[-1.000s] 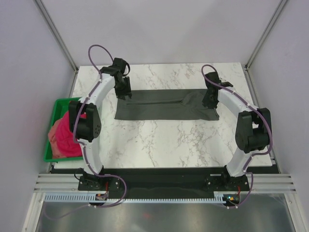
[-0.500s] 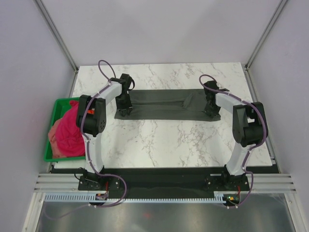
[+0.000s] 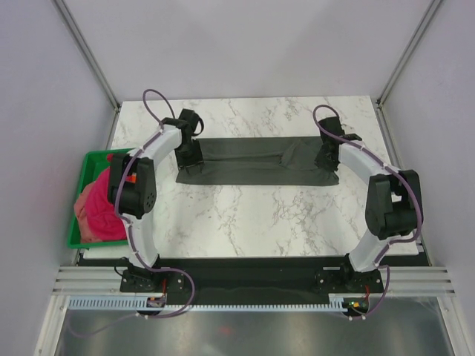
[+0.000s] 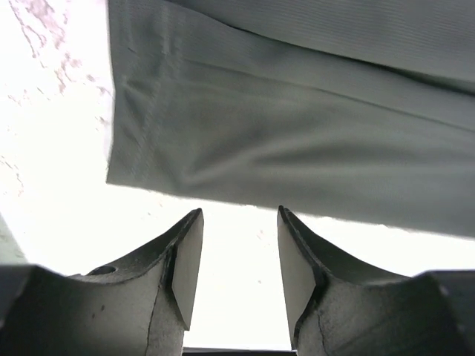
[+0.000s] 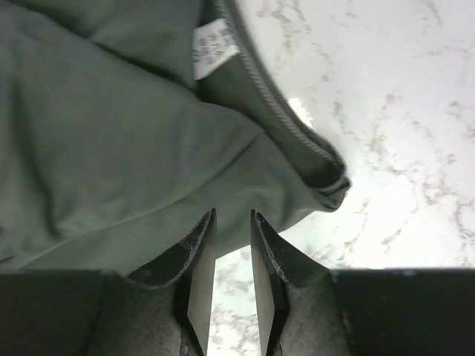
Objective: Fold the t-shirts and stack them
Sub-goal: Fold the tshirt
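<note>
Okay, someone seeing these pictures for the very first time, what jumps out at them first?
The dark grey t-shirt, folded into a long band across the far half of the marble table, with the left hand and right hand poised open at its two ends. Next, the heap of pink shirts in the green bin beside the table's left edge.

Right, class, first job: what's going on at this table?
Two robot arms are working on a dark grey shirt, which lies as a long flat strip across the marble table. The left gripper sits at its left end, the right gripper at its right end; both are open, holding nothing. Pink shirts lie in a green bin at the table's left edge.
</note>
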